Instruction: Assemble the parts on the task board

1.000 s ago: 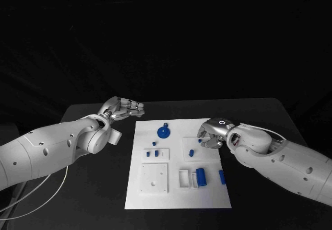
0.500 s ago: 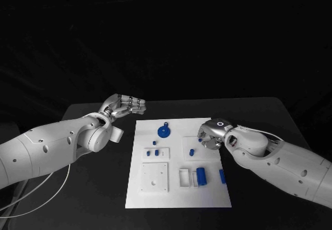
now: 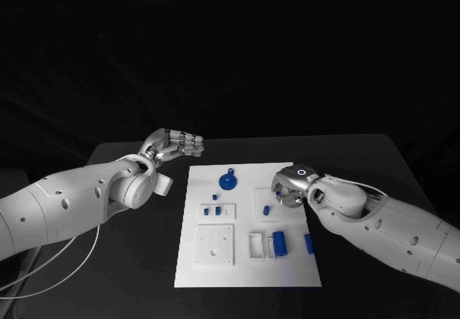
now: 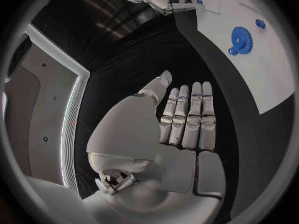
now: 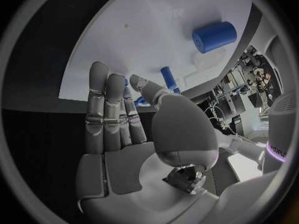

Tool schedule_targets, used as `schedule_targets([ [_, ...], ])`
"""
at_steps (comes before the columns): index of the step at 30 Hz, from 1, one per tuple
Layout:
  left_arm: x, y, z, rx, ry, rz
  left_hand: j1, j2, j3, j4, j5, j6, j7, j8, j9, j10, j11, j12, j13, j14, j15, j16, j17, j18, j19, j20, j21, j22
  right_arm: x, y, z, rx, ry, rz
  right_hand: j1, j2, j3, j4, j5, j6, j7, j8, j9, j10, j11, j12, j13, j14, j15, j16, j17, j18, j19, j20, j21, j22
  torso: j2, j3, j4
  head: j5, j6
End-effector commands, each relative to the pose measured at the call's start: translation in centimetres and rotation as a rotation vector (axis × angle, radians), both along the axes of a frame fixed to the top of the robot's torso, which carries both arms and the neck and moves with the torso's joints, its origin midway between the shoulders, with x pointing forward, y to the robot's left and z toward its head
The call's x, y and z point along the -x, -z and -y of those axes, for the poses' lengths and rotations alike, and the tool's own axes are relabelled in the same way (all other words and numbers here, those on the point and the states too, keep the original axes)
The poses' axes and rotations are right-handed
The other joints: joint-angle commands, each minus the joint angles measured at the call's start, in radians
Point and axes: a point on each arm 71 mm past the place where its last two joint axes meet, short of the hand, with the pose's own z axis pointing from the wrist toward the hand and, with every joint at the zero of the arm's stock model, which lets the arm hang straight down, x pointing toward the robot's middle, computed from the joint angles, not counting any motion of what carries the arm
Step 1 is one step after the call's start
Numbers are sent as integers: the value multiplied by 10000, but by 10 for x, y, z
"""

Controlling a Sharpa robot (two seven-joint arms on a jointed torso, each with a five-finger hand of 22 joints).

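Right hand open, empty, hovering over task board; best lowered gently onto small blue peg. Left hand open, idle.

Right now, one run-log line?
left robot hand: empty, off-board | right robot hand: empty, over task board | blue gear: untouched

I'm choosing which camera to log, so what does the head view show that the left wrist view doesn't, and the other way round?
Head view alone: the blue cylinder, the white square plate and both arms over the table. Left wrist view alone: the left robot hand from behind, palm bare, fingers straight and side by side. Both: the task board, the blue gear and the right robot hand.
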Motion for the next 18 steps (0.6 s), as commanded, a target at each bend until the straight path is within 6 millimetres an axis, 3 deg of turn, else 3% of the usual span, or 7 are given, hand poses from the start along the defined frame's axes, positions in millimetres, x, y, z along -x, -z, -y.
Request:
schedule_targets([
  [1,0,-2,3,156,206,-12,-25,124,-68,27,-18,57,34,-29,-3,55,-4,-33,-5,95,2,48,8,-139,95,2,51,-37,0,1,-1,129,-54,80,87,98,133,-23,-163,95,10,10,7,122,-23,-35,-12,60,2,74,36,57,71,-30,91,72,-3,5,2,11,-10],
  [7,-1,-2,4,151,245,-76,-30,125,-80,52,-53,59,31,-30,-3,69,-8,-33,-4,121,-6,46,7,-160,114,-10,48,-113,0,3,-1,240,18,120,209,243,246,-59,-276,564,-101,14,24,705,-202,-34,1,12,-152,109,129,-86,14,-171,321,446,-6,-1,-7,-6,-17],
  [13,-1,-2,4,138,259,-134,-20,109,-100,80,-90,53,31,-30,-3,76,-11,-33,-4,132,-9,47,8,-173,142,-14,51,-238,0,4,0,359,103,147,188,281,265,-111,-245,599,-108,13,20,722,-213,-29,3,16,-168,87,200,-155,-105,-224,441,796,-7,2,-15,1,-33],
  [18,-1,-1,5,125,382,-226,-58,153,-151,193,-162,66,23,-29,-2,58,-7,-33,-4,118,-2,47,10,-180,158,-5,44,-363,-1,5,1,433,160,166,172,344,247,-91,-481,631,-118,14,21,727,-221,-28,3,18,-164,72,224,-160,-123,-215,429,903,-7,2,-8,-8,-39],
])
